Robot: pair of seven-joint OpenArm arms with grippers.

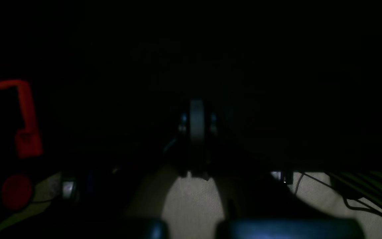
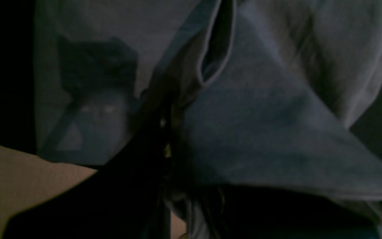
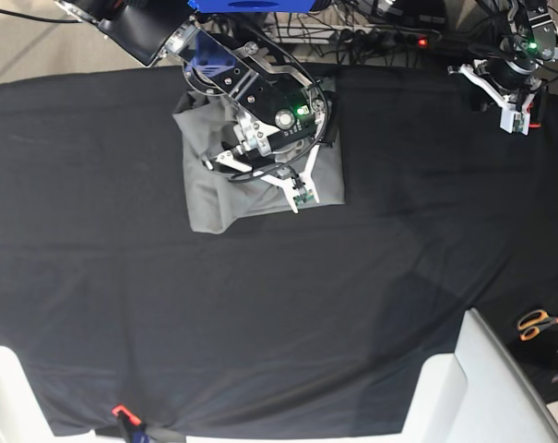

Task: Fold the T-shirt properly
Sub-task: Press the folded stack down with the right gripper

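The plain light grey cotton T-shirt (image 3: 228, 189) lies as a compact, roughly square bundle on the large black cloth (image 3: 260, 323) covering the table, towards the far edge of the base view and left of centre. It already looks folded down to a small packet, though its lower left corner bulges and the edges are not crisp.

The right gripper (image 3: 295, 196) hangs directly over the packet's right half. In the right wrist view a flap of grey fabric with a stitched hem (image 2: 217, 46) rises close to the camera, with the claw nearly clenched; it appears to pinch a layer of the shirt, though the contact itself is too dark to confirm.

The main risk, as I judge it, is that a pinched top layer lifts with the arm, so any sideways or upward motion drags the fold open and undoes the square. Equally, pressing down while sliding could rumple the layers beneath or shift the whole bundle on the slick-looking cloth.

The left gripper (image 3: 511, 109) sits well apart at the far right edge, clenched on nothing, so it cannot pin the shirt if the packet slides.
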